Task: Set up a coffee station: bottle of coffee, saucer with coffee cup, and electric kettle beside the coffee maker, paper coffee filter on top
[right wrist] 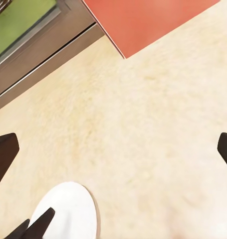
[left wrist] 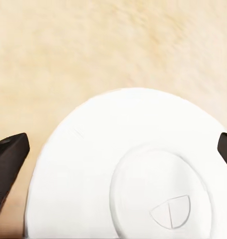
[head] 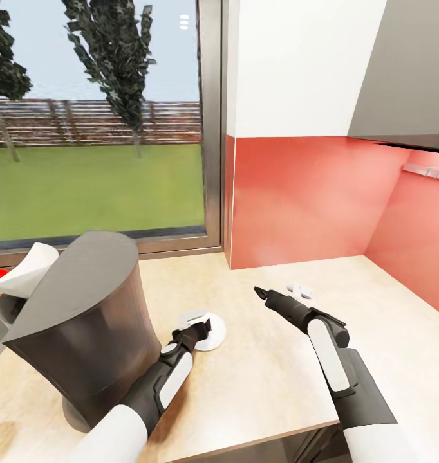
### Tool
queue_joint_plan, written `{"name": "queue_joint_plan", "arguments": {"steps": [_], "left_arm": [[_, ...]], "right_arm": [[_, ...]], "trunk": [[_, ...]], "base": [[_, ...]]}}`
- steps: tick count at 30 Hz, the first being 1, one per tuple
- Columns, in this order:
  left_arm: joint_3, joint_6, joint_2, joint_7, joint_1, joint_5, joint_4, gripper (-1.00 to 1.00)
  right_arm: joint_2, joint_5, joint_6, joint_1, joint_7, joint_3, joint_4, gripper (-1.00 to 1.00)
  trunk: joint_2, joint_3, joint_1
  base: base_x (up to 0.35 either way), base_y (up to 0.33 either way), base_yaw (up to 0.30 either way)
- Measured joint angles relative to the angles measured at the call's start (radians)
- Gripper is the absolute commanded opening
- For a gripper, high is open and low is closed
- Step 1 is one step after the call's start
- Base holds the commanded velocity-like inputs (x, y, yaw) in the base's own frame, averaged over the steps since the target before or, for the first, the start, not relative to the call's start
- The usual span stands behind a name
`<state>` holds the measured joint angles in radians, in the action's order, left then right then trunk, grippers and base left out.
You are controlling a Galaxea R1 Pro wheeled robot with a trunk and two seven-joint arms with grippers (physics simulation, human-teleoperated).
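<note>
Below, on the beige tabletop [head: 264, 386], my left fingers [head: 197, 326] hang directly over the saucer [head: 214, 334], spread wide. In the left wrist view the 2 dark fingertips [left wrist: 8, 157] stand at opposite edges of the saucer [left wrist: 93, 164], which lies flat on the wood grain with no cup on it. Just beside the saucer, toward my left, rises the coffee maker [head: 84, 321], its curved dark grey back facing the head camera.

My right fingers [head: 263, 294] are also spread wide, holding nothing, low over bare tabletop near a small white object [head: 299, 290]. In the right wrist view the 2 fingertips [right wrist: 3, 154] frame the tabletop [right wrist: 143, 134], with a white rounded shape [right wrist: 73, 209] at the frame's edge that I cannot identify. A window [head: 97, 128] and red wall panel [head: 297, 193] stand behind.
</note>
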<state>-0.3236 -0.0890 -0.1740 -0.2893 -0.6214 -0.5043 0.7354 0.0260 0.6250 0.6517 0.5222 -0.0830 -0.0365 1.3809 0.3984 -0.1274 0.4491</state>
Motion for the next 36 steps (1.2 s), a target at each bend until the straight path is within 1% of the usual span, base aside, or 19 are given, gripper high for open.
{"name": "queue_joint_plan", "arguments": {"steps": [3, 6, 22, 29, 33, 36], "left_arm": [[-0.001, 0.034, 0.000, 0.001, -0.002, -0.002, -0.018, 1.00], [-0.004, 0.042, -0.001, -0.001, -0.002, -0.004, -0.023, 1.00], [-0.011, 0.035, -0.001, 0.013, -0.002, -0.009, -0.016, 1.00], [-0.026, 0.031, -0.001, 0.017, -0.003, 0.000, -0.017, 1.00], [-0.068, 0.030, -0.001, 0.071, -0.003, -0.006, -0.025, 1.00], [-0.082, 0.030, -0.001, 0.081, -0.002, -0.008, -0.026, 1.00]], "right_arm": [[0.000, 0.000, 0.000, 0.000, 0.000, 0.000, 0.000, 1.00], [0.000, 0.000, 0.000, 0.000, 0.000, 0.001, 0.000, 1.00], [0.000, 0.000, 0.000, 0.000, 0.000, 0.001, -0.005, 1.00], [0.000, 0.000, 0.000, 0.000, 0.000, 0.001, -0.006, 1.00], [0.000, 0.000, 0.000, 0.000, 0.000, 0.001, -0.006, 1.00], [0.000, -0.001, 0.000, 0.000, 0.000, 0.001, -0.006, 1.00]], "trunk": [[0.000, 0.000, 0.000], [0.000, 0.000, 0.000], [0.000, 0.000, 0.000], [0.000, 0.000, 0.000], [0.000, 0.000, 0.000], [0.000, 0.000, 0.000]], "base": [[0.000, 0.000, 0.000], [0.000, 0.000, 0.000], [0.000, 0.000, 0.000], [0.000, 0.000, 0.000], [0.000, 0.000, 0.000], [0.000, 0.000, 0.000]]}}
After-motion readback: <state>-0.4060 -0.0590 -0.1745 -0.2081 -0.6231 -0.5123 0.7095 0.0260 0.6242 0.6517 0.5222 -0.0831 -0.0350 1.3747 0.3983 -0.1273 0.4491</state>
